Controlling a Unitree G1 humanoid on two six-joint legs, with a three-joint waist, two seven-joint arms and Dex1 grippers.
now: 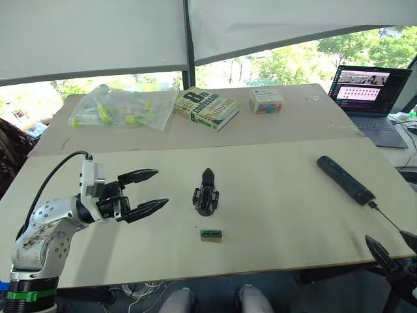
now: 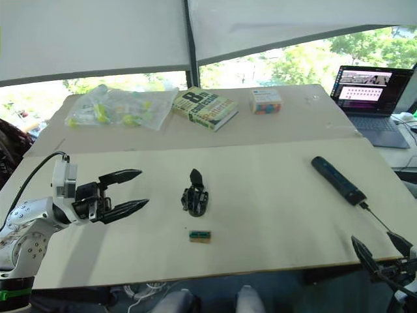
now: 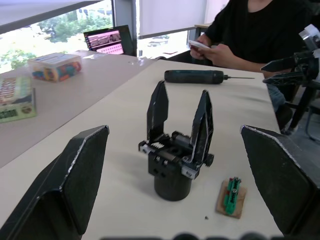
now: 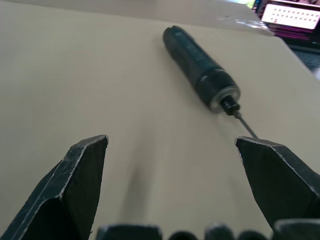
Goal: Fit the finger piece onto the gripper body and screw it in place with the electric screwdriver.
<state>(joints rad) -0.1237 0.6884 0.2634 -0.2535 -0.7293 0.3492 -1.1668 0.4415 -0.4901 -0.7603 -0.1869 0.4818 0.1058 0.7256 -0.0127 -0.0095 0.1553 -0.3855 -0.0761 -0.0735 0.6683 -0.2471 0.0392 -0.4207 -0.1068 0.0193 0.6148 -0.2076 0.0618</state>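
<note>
The gripper body [image 1: 206, 194] stands upright in the middle of the cream table [image 1: 287, 222]. Two pointed black fingers rise from it [image 3: 175, 155]; I cannot tell whether one of them is the finger piece. My left gripper [image 1: 159, 188] hovers open to its left, level with it and pointing at it, nothing between the fingers. The electric screwdriver [image 1: 345, 179] lies flat at the right, its thin bit toward the front edge. Just past that bit, at the front right corner, my right gripper [image 2: 373, 238] is open and holds nothing; the screwdriver [image 4: 200, 67] lies ahead of it.
A small green part on a wooden block [image 1: 211, 235] lies in front of the gripper body. At the back are a plastic bag [image 1: 124, 107], a book [image 1: 206, 107], a small box [image 1: 266, 100] and a laptop [image 1: 367, 91]. A person [image 3: 260, 35] sits beyond the table's right side.
</note>
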